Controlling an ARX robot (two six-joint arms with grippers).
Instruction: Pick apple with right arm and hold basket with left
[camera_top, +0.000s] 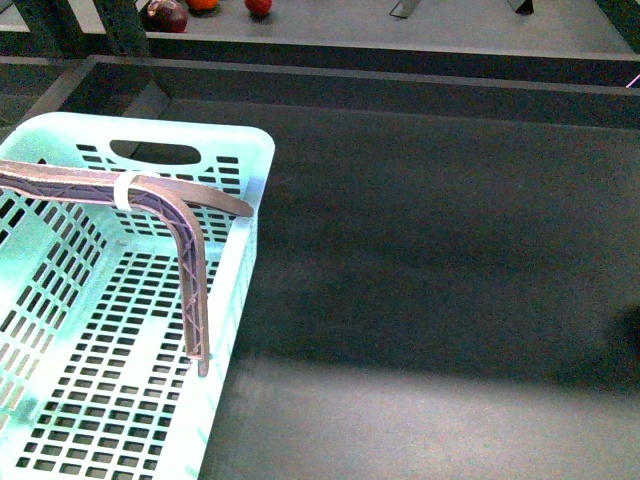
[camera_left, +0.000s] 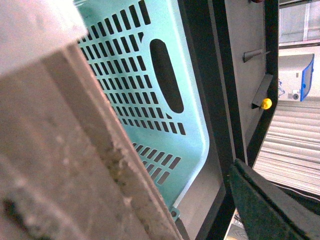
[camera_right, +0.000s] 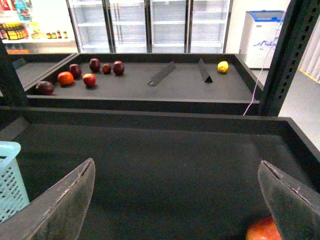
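The apple (camera_right: 261, 232), red with a yellowish tint, lies on the dark bin floor in the right wrist view, partly behind one finger. My right gripper (camera_right: 177, 200) is open and empty, and the apple sits just inside that finger. The apple does not show in the front view. The turquoise slotted basket (camera_top: 245, 150) stands at the left of the bin. A finger (camera_top: 192, 270) of my left gripper hangs over its inside. In the left wrist view my left gripper (camera_left: 205, 210) is open, with the basket's handle wall (camera_left: 150, 125) beside the pale finger.
A raised back shelf (camera_right: 180, 85) holds several dark maroon and red fruits (camera_right: 95, 64), an orange one (camera_right: 65, 78), a lemon (camera_right: 223, 66) and two dark dividers. The dark bin wall (camera_top: 400, 80) runs across the far side. The basket's corner (camera_right: 9, 180) shows in the right wrist view.
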